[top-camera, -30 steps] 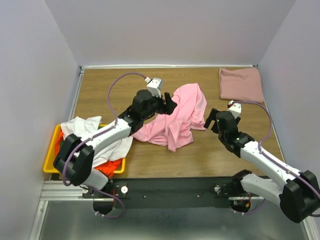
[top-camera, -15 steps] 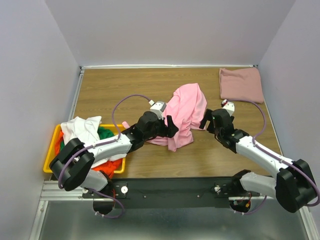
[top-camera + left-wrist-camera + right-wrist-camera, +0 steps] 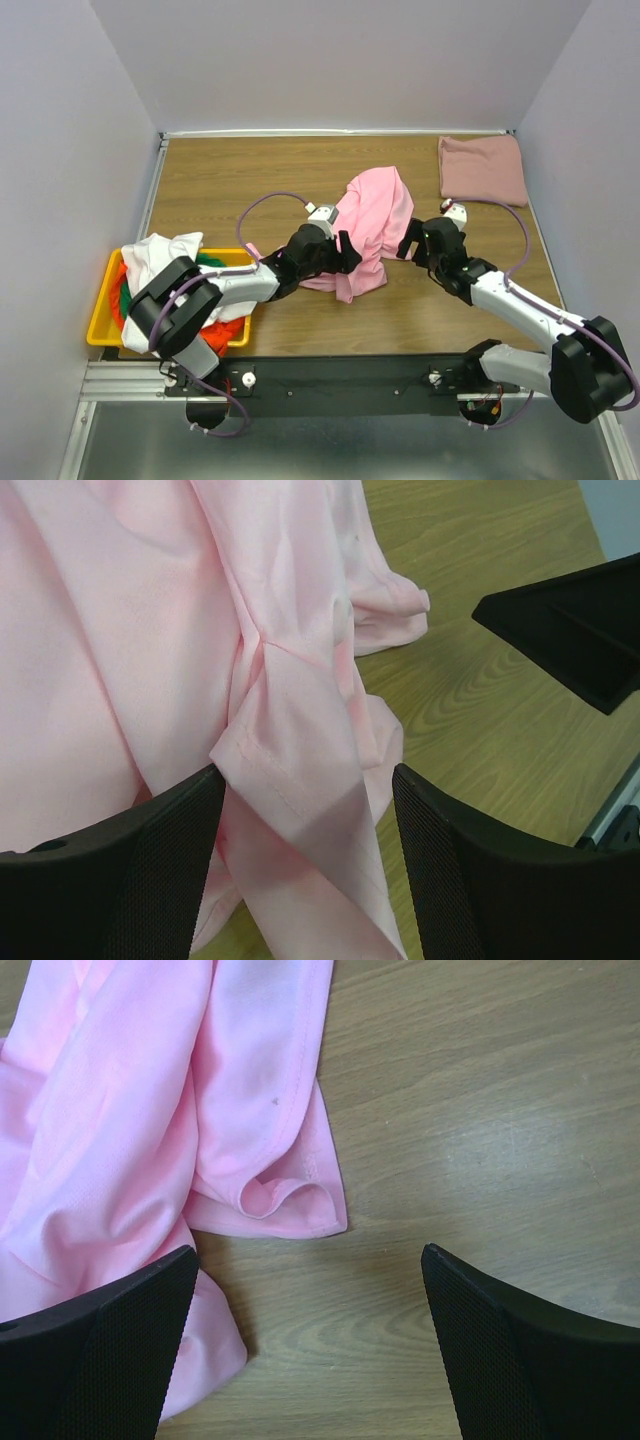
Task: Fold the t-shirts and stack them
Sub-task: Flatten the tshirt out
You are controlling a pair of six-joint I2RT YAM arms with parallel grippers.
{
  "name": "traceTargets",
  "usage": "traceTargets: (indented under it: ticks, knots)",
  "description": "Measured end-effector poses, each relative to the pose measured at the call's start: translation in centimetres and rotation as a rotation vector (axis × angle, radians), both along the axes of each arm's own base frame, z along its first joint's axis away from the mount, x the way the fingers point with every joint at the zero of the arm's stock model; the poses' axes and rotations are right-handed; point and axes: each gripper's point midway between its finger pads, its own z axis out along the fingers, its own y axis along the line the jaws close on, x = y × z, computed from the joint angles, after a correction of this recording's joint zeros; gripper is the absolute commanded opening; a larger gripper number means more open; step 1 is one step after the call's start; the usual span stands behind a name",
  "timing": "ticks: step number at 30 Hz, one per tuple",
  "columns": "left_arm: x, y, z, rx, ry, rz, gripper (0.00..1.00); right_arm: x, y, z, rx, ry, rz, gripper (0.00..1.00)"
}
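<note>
The bright pink t-shirt (image 3: 375, 215) lies crumpled in the middle of the table. My left gripper (image 3: 347, 254) is open at the shirt's near edge. In the left wrist view a hemmed fold of the shirt (image 3: 290, 770) lies between its spread fingers (image 3: 140, 880). My right gripper (image 3: 408, 240) is open and empty beside the shirt's right edge. It hangs over bare wood, with a rolled sleeve (image 3: 275, 1200) just ahead of it. The dusty rose-pink t-shirt (image 3: 483, 170) lies folded at the far right.
A yellow bin (image 3: 98, 335) at the near left holds a white tee (image 3: 160, 255), an orange tee (image 3: 228, 330) and a green tee (image 3: 210, 264). Grey walls close the table on three sides. The right gripper's black finger (image 3: 570, 630) shows in the left wrist view.
My left gripper has swung from the shirt's far side down to its near edge, and the shirt's left part is now partly hidden by the arm. My right gripper has moved closer to the shirt.
</note>
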Motion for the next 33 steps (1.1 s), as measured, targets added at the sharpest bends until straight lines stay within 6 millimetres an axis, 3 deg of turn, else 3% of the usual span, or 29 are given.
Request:
traceTargets:
  ticks: [4, 8, 10, 11, 17, 20, 25, 28, 30, 33]
  knots:
    - [0.6, -0.8, -0.8, -0.004, 0.016, 0.001, 0.65, 0.1, 0.2, 0.2, 0.008, -0.003, 0.007, 0.98]
    - [0.8, -1.0, -0.3, -0.023, 0.003, 0.005, 0.46, 0.2, 0.3, 0.4, 0.011, -0.009, 0.008, 0.98]
    - [1.0, -1.2, 0.0, -0.033, -0.005, 0.009, 0.28, 0.2, 0.3, 0.4, 0.011, -0.009, 0.008, 0.98]
    - [1.1, -1.2, 0.1, -0.038, -0.007, 0.013, 0.04, 0.3, 0.3, 0.3, 0.009, -0.006, 0.008, 0.98]
    - [1.6, -0.8, 0.3, -0.032, -0.019, 0.03, 0.0, 1.2, 0.8, -0.5, -0.01, 0.024, 0.012, 0.9]
    - [2.0, 0.6, 2.1, -0.029, -0.051, 0.067, 0.0, 1.6, 1.1, -0.8, -0.021, 0.037, 0.021, 0.9]
    - [1.8, 4.9, 11.0, -0.083, -0.225, 0.178, 0.0, 2.8, 1.7, 0.3, -0.018, 0.016, 0.027, 0.89]
    - [0.1, 8.0, 15.9, -0.14, -0.316, 0.23, 0.0, 4.2, 2.3, 1.7, -0.009, -0.014, 0.032, 0.89]
    - [-1.2, 9.9, 17.1, -0.156, -0.34, 0.256, 0.0, 5.4, 2.9, 2.7, 0.0, -0.037, 0.036, 0.89]
    - [-2.7, 11.8, 15.8, -0.13, -0.315, 0.277, 0.0, 6.9, 3.7, 3.5, 0.004, -0.054, 0.045, 0.89]
